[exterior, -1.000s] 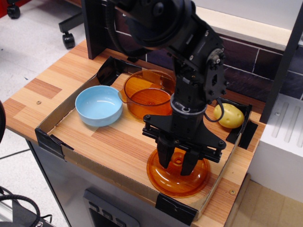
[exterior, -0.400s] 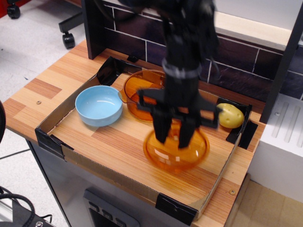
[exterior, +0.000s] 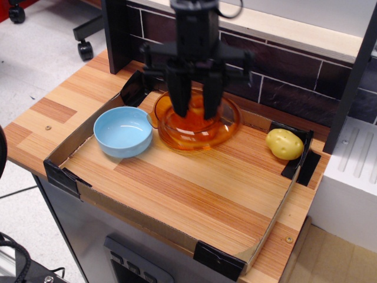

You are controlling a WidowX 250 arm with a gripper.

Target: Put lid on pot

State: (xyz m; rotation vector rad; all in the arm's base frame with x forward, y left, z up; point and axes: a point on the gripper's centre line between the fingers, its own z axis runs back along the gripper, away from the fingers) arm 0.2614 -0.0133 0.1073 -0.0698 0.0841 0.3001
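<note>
Now gripper (exterior: 195,111) jaws narrowly closed on lid (exterior: 200,122) knob, lid over pot (exterior: 168,121).

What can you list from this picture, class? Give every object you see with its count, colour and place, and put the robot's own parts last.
lid: 1, see-through orange, held by the gripper over the pot at the back of the tray
pot: 1, see-through orange, under the lid, just right of the bowl
bowl: 1, light blue, left side of the tray
potato: 1, yellow, right rear corner of the tray
tray: 1, cardboard walls with black corners, on the wooden table
table: 1, light wood, under everything
gripper: 1, black, pointing down with fingers on the lid
</note>
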